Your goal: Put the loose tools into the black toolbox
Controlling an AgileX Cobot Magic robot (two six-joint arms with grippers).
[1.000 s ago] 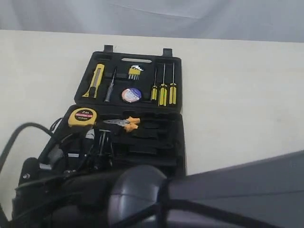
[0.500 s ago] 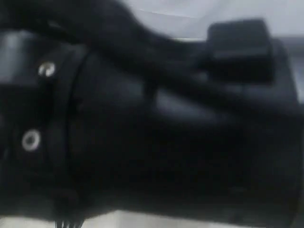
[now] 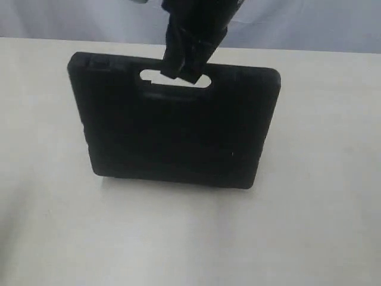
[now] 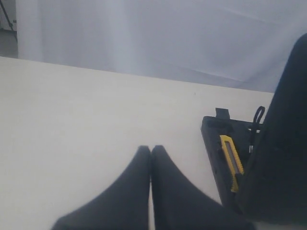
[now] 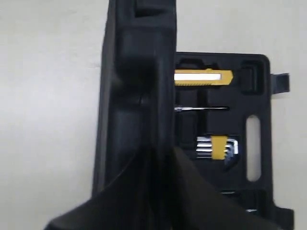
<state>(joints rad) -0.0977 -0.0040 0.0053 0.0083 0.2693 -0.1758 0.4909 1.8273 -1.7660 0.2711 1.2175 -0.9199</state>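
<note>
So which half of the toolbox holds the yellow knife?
The flat half lying on the table holds the knife; the right fingers grip the other, raised half.

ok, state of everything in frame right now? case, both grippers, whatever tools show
black toolbox: half shut, one half standing up, the other flat on the table.
right gripper: shut on the black toolbox, at the raised half's top edge.
left gripper: shut, empty, beside the case.
utility knife: seated in its recess, flat half.
hex keys: seated in their recess.
thin driver: seated in its recess.
</note>
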